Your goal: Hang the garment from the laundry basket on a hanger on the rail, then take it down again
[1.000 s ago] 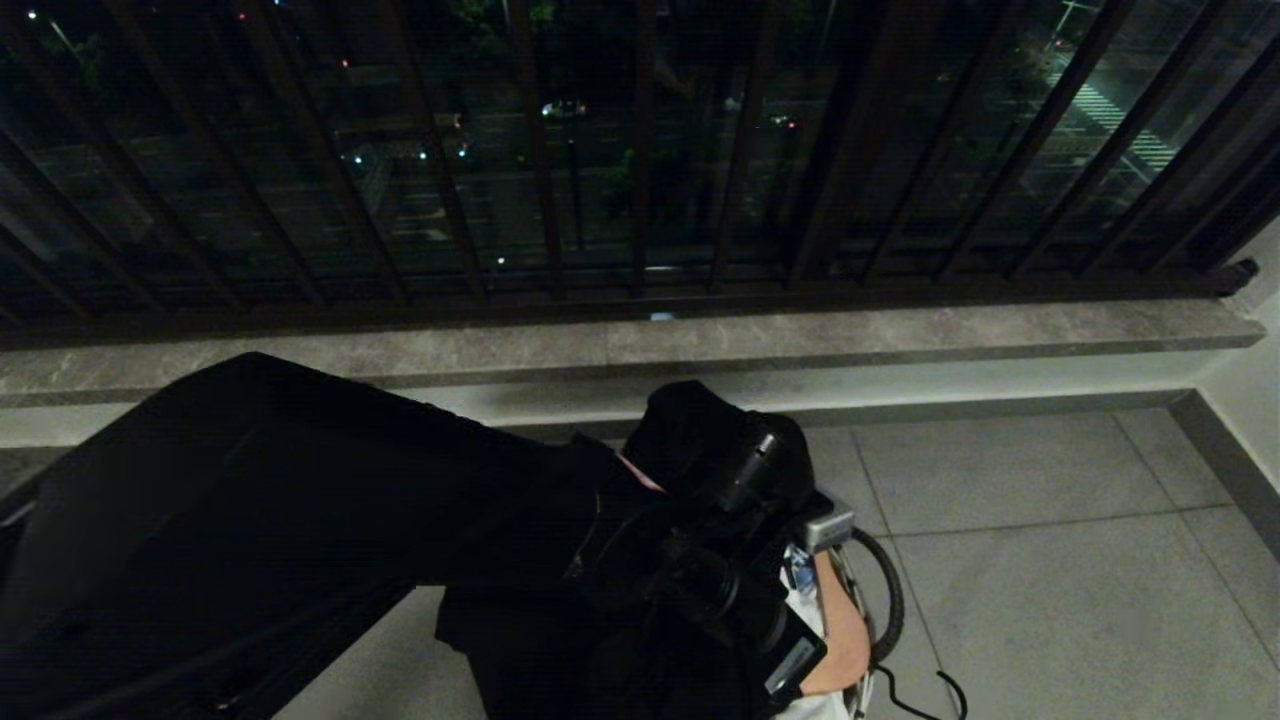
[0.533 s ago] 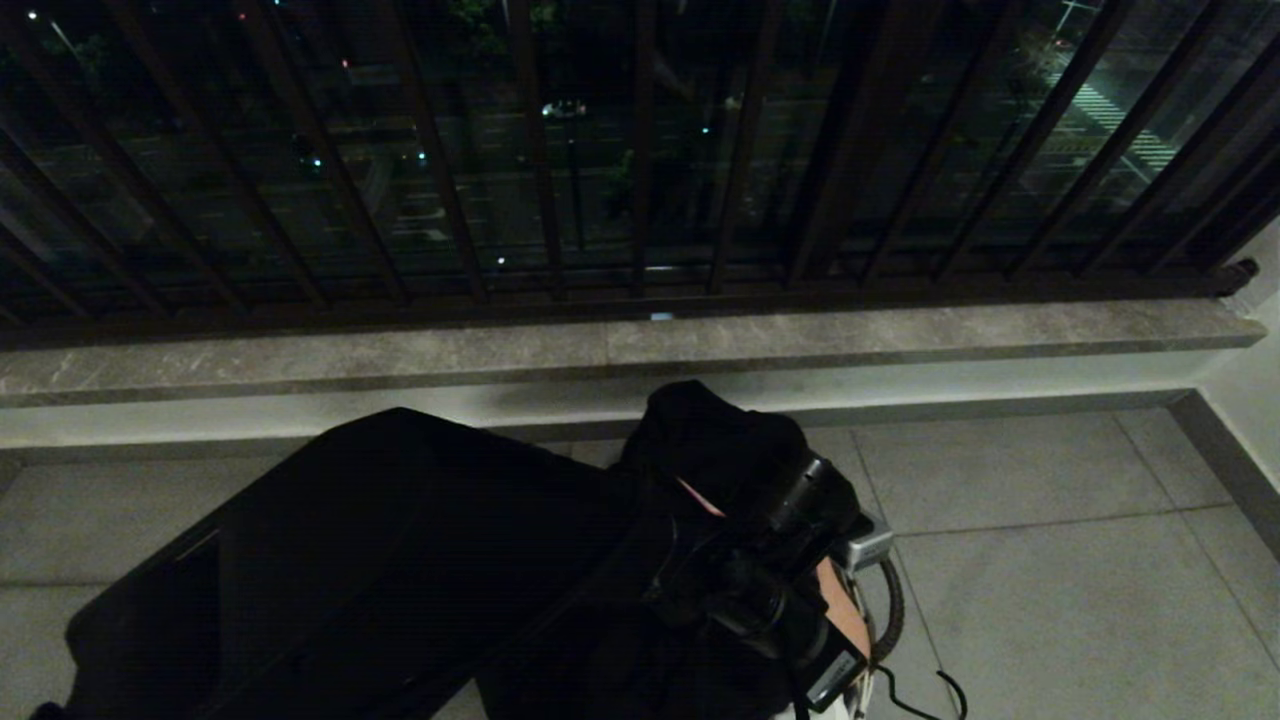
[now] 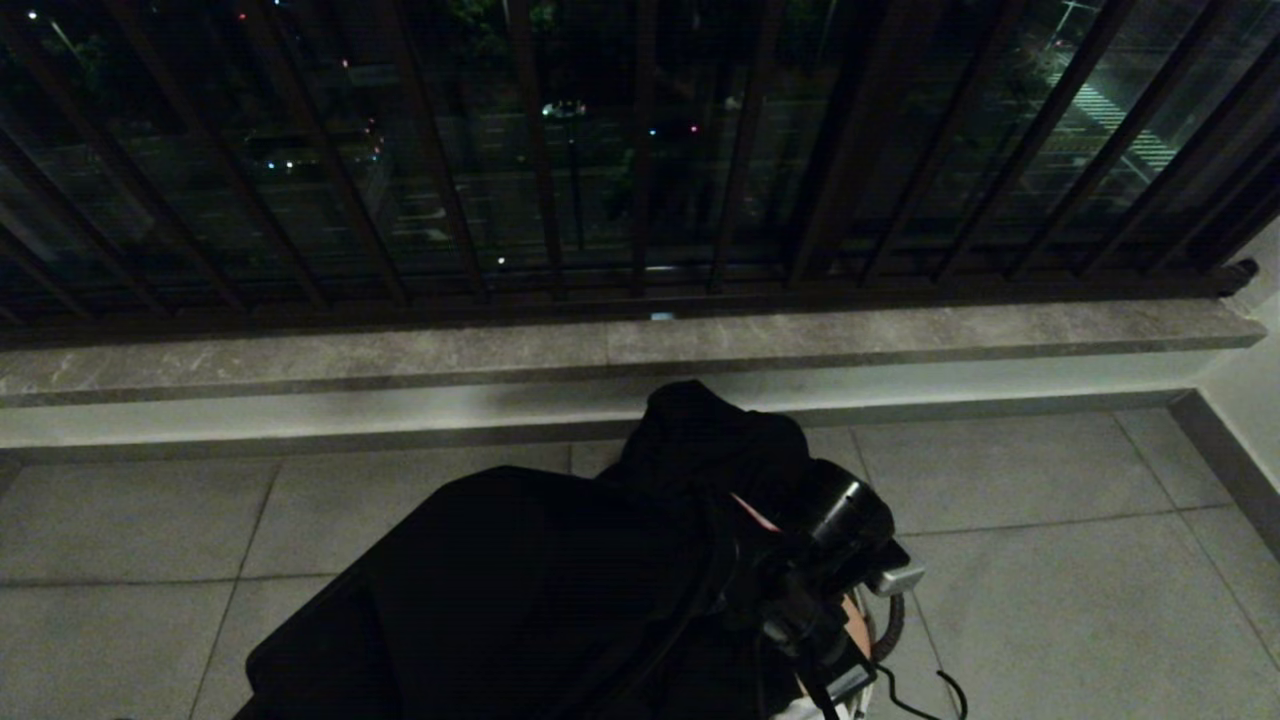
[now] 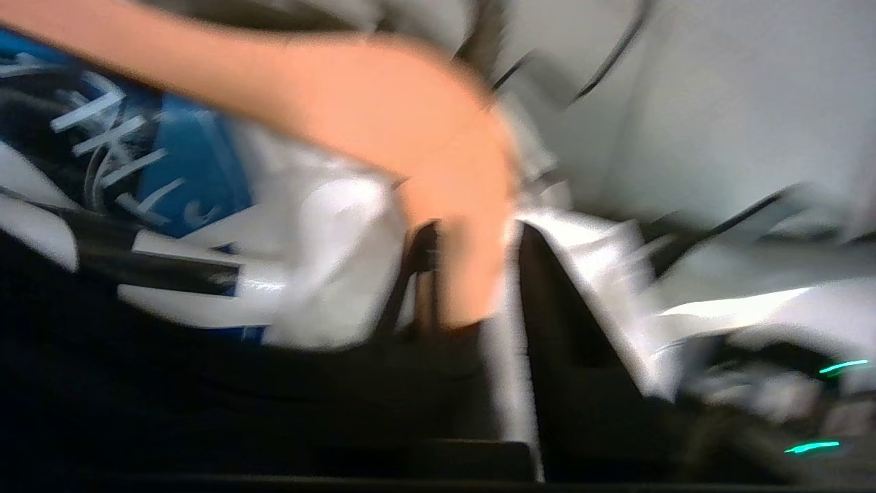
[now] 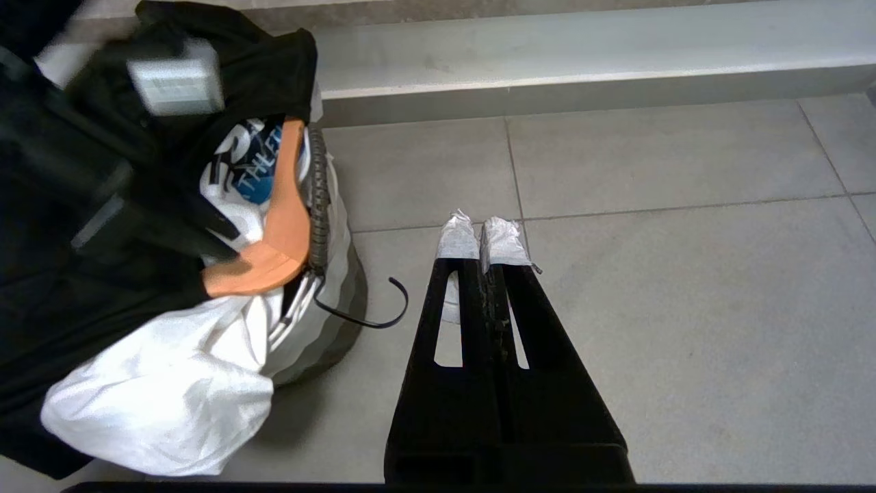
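On a tiled balcony floor at night, the laundry basket (image 5: pixel 328 287) stood just below the stone ledge (image 3: pixel 620 350) and its dark railing (image 3: pixel 640 180), stuffed with a white garment (image 5: pixel 164 397) that spilled over the rim, a blue-printed piece (image 5: pixel 256 171) and an orange hanger (image 5: pixel 280 233) lying across the top. The left gripper (image 3: pixel 800 620), at the end of a black-draped arm, reached down into the basket's mouth; in the left wrist view the hanger (image 4: pixel 383 116) and the white cloth (image 4: pixel 328 274) lay right at its fingers (image 4: pixel 582 342), which stood a little apart, though blur hid whether anything was pinched between them. The right gripper (image 5: pixel 482 239) hung over bare floor tiles (image 5: pixel 650 287) just beside the basket, its taped fingertips pressed together and empty.
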Motion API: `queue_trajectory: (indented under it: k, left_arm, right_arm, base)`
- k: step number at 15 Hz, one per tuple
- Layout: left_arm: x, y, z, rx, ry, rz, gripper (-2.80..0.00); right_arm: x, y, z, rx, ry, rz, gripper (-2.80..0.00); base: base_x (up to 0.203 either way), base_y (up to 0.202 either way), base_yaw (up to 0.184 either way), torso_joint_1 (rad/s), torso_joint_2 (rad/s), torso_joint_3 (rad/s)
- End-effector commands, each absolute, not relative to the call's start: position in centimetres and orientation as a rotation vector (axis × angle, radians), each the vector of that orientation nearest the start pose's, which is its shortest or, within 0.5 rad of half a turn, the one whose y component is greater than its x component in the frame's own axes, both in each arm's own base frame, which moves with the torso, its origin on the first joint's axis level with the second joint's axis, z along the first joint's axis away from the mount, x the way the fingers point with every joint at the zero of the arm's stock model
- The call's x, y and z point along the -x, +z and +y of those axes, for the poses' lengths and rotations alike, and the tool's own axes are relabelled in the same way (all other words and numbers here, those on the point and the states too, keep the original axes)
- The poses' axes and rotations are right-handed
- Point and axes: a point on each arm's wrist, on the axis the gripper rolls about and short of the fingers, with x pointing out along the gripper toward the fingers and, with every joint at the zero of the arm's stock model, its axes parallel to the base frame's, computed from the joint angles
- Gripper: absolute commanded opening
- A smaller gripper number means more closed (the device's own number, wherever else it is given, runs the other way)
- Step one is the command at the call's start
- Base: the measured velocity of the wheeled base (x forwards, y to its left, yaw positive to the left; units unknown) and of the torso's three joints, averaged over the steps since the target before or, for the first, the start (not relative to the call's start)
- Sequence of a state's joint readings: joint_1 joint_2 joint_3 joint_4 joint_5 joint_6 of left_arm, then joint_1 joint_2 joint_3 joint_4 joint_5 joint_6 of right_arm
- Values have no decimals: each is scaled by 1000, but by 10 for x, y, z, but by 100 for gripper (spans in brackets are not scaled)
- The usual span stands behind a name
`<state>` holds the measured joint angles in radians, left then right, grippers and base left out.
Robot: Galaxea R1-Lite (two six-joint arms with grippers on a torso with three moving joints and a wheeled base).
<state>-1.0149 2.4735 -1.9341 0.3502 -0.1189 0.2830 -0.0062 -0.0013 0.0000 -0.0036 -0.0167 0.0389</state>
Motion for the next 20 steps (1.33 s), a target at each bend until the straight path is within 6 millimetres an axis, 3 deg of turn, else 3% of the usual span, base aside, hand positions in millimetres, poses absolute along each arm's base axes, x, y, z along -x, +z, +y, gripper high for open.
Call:
queue_trajectory:
  k: [1, 6, 15, 20]
  left_arm:
    - [-259, 71, -419, -698, -1154, 684, 0]
    - [-260, 78, -419, -692, -1159, 651, 0]
    - [-250, 58, -429, -714, -1188, 680, 0]
    - [-255, 41, -435, -705, -1185, 644, 0]
  right_arm:
    - [23, 76, 0, -40, -23, -7, -280]
    - [23, 76, 0, -38, -23, -6, -280]
    - [23, 76, 0, -39, -23, -5, -280]
    - [23, 76, 0, -40, -23, -7, -280]
  base:
    - [0, 0, 0, 0, 0, 0]
    - [0, 0, 0, 0, 0, 0]
    - [0, 0, 0, 0, 0, 0]
    - [0, 0, 0, 0, 0, 0]
